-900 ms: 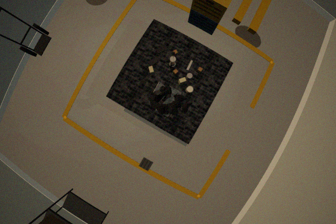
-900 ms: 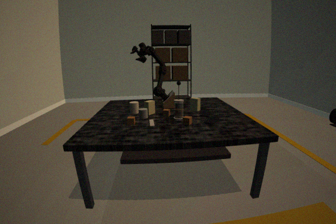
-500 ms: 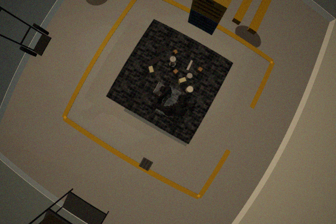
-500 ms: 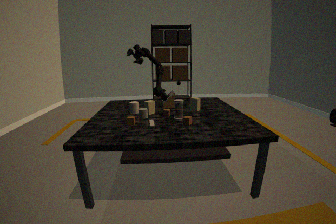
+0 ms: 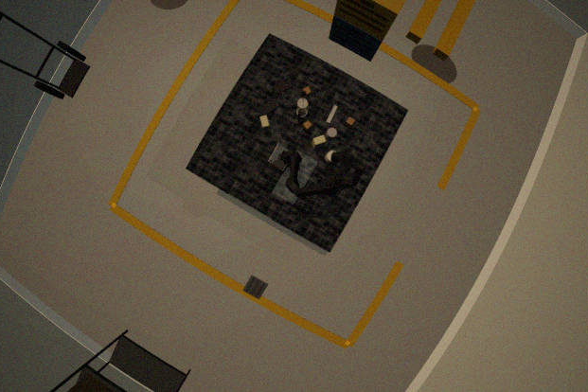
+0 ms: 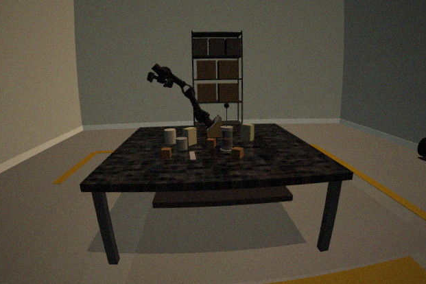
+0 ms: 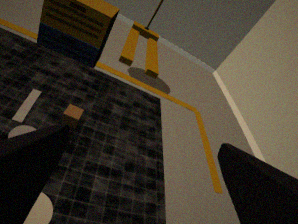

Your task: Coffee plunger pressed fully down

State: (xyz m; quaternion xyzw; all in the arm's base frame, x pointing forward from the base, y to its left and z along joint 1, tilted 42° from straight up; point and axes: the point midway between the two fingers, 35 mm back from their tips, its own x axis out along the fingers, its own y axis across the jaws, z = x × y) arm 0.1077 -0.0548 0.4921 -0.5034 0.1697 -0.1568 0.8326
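The coffee press (image 5: 302,112) (image 6: 226,138) stands upright on the dark table (image 5: 226,142) (image 6: 140,171). It has a clear body and a pale lid (image 5: 302,102) (image 6: 226,127). Its plunger knob (image 6: 226,105) stands high above the lid on a thin rod. My gripper (image 6: 159,81) (image 7: 147,141) is wide open and empty. It hangs high above the table, to the left of the press in the exterior view. The press is not in the wrist view.
A cream cylinder (image 5: 329,156) (image 6: 169,136), a grey cylinder (image 5: 331,133) (image 6: 181,144) and a yellow block (image 5: 319,140) (image 6: 191,136) stand left of the press in the exterior view. Another yellow block (image 5: 264,121) (image 6: 247,132), a pale bar (image 5: 331,114) (image 7: 27,105) and orange cubes (image 6: 237,153) (image 7: 73,112) surround it.
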